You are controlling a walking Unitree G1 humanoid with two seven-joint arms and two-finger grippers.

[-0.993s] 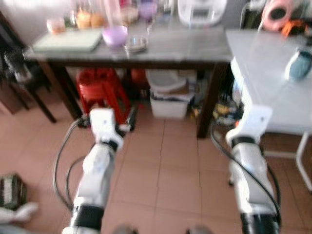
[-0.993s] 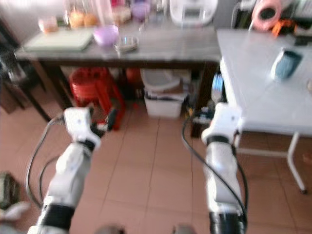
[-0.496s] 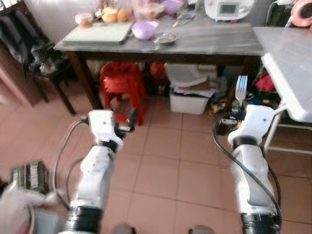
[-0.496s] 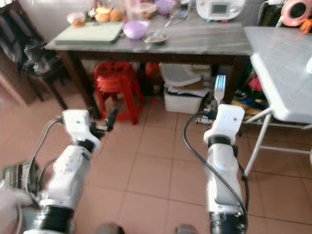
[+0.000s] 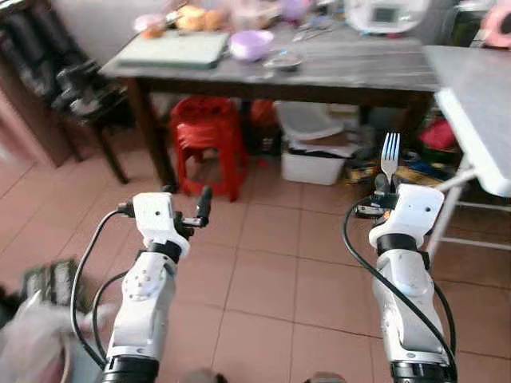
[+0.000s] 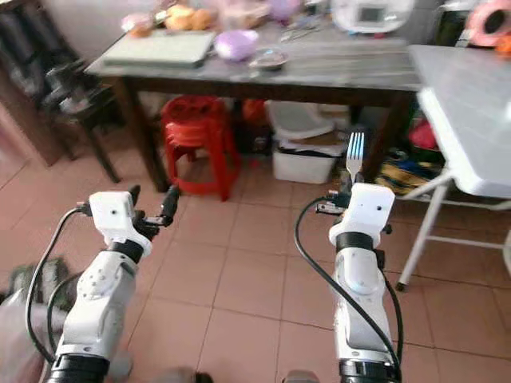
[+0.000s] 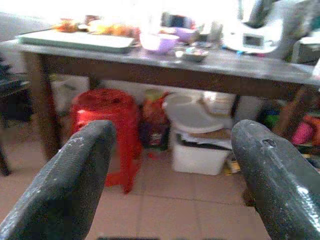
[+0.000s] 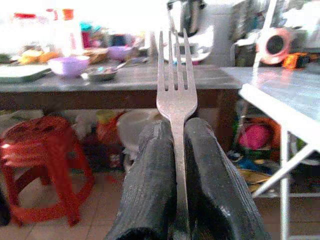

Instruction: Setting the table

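My right gripper is shut on a silver fork that stands upright, tines up, in front of the dark table. In the right wrist view the fork rises from between the two closed black fingers. My left gripper is open and holds nothing; the left wrist view has its two fingers wide apart. A dark wooden table stands ahead, carrying a purple bowl, a small metal dish and a pale green tray. A white folding table is at the right.
Under the dark table are a red plastic stool and white bins. A dark chair stands at the left. A white appliance sits on the table's far side. A pale blurred thing is at the lower left on the tiled floor.
The camera has moved and turned left, so the tables sit farther right in view. The fork is still in plain view, upright in my right gripper. Both grippers have moved.
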